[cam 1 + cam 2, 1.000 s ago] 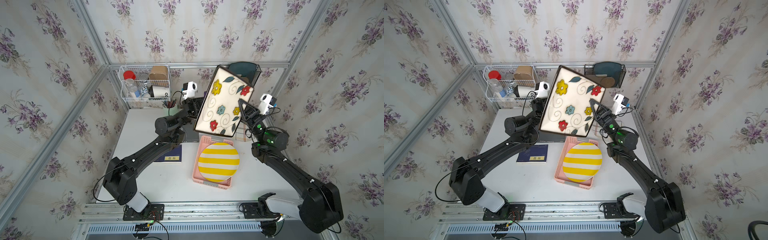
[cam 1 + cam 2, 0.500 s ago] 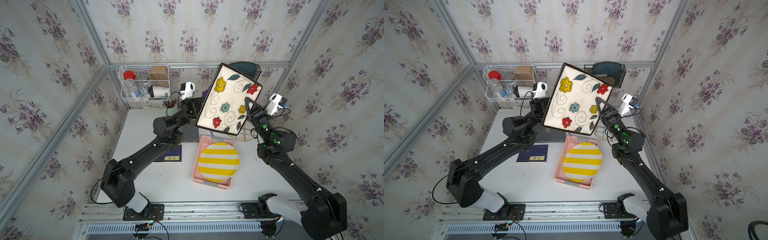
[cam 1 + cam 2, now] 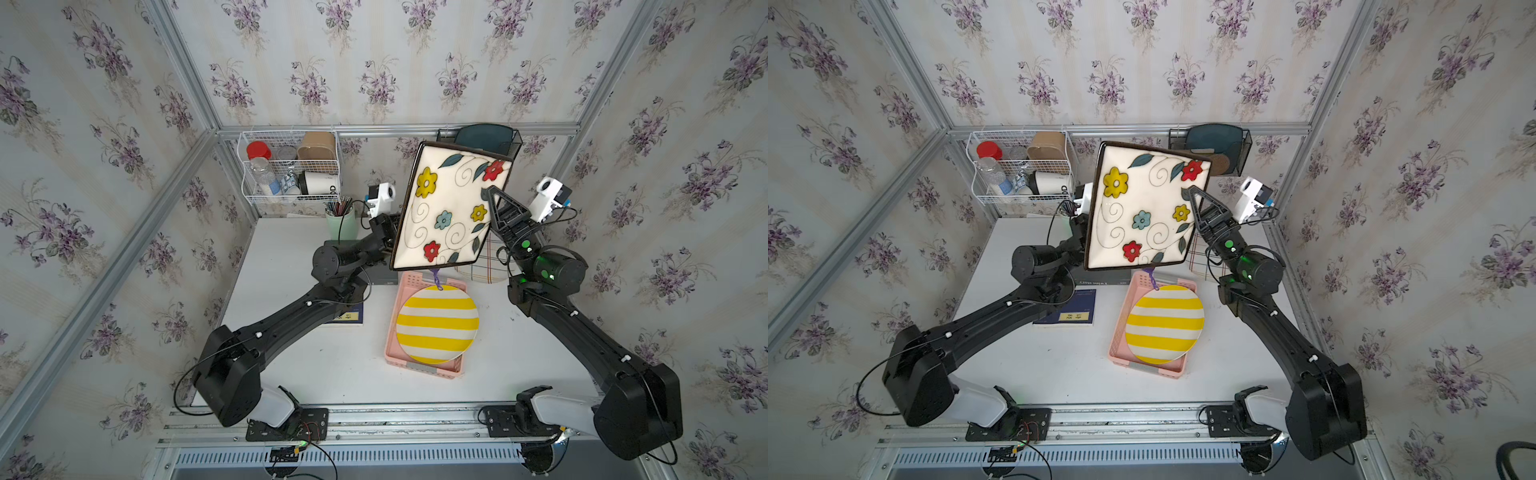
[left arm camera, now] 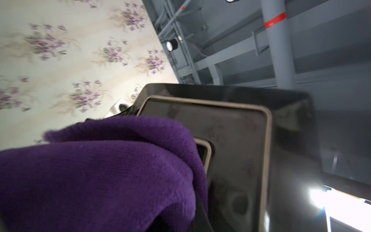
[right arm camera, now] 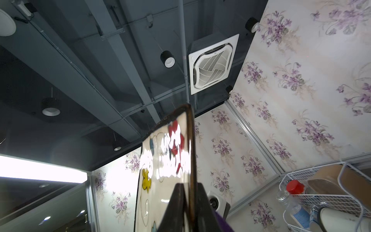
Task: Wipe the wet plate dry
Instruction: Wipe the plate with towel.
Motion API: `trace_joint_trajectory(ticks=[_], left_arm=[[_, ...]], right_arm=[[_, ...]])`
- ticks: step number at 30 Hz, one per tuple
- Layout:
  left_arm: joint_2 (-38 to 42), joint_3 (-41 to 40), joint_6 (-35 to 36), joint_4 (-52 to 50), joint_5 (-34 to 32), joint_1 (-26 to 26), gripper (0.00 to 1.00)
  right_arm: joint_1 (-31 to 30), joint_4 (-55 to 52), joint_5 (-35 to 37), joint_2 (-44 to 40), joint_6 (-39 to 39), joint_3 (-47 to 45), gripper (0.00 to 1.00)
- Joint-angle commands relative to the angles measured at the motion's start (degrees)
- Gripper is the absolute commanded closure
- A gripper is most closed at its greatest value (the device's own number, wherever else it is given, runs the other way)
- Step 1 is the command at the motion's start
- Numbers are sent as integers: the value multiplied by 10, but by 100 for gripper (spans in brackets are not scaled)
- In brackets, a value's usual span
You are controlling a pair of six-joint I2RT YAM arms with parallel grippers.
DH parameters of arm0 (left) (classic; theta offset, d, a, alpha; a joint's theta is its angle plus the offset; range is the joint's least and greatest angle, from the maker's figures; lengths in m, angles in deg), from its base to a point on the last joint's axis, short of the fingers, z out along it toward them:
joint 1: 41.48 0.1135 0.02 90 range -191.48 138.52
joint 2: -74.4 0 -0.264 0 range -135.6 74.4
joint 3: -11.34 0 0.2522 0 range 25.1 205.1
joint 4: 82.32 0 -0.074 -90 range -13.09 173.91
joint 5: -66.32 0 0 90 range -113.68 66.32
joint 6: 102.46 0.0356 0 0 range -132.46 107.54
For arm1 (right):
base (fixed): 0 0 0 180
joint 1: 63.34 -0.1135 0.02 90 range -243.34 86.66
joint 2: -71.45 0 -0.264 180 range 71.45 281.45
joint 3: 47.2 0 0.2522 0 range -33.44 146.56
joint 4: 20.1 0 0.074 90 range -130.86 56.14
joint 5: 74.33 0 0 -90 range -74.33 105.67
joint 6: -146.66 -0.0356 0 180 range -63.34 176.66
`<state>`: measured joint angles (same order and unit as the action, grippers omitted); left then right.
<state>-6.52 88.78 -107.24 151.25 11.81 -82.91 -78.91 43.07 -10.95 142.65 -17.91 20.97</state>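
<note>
The plate (image 3: pixel 449 208) (image 3: pixel 1142 208) is square and cream with a dark rim and painted flowers. It is held up in the air, tilted, its face toward the top views. My right gripper (image 3: pixel 492 195) (image 3: pixel 1192 193) (image 5: pixel 188 185) is shut on its right edge, one finger on each side of the rim. The right wrist view shows glare on the plate's face (image 5: pixel 160 160). My left gripper is behind the plate, hidden in both top views. It is shut on a purple cloth (image 4: pixel 100 170) that lies against the plate's dark underside (image 4: pixel 241 140). A cloth end (image 3: pixel 435 277) hangs below the plate.
A yellow-striped round plate (image 3: pixel 436 324) lies in a pink basket (image 3: pixel 415 368) under the raised plate. A plaid cloth (image 3: pixel 492 264), a blue book (image 3: pixel 347 318) and a green pen cup (image 3: pixel 343 224) are on the table. A wire basket (image 3: pixel 291 166) and a black rack (image 3: pixel 478 135) hang at the back.
The plate has turned a little anticlockwise and now stands more squarely. My right wrist has shifted right, keeping its hold. The left arm stays behind the plate.
</note>
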Motion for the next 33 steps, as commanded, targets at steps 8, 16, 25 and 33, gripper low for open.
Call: trace_joint_trajectory(ticks=[8,16,25,33], left_arm=[[242,28,551,-652,-37,47,100],[190,145,810,-908,-268,-22,100],[90,189,838,-947,-343,-42,100],[-12,231,789,-890,-232,-84,100]], right_arm=[[54,-226,130,-127,82,-67,100],[-13,-413,205,-170,187,-52,100],[-115,-444,258,-150,242,-20,100],[-211,-392,277,-103,203,-22,100]])
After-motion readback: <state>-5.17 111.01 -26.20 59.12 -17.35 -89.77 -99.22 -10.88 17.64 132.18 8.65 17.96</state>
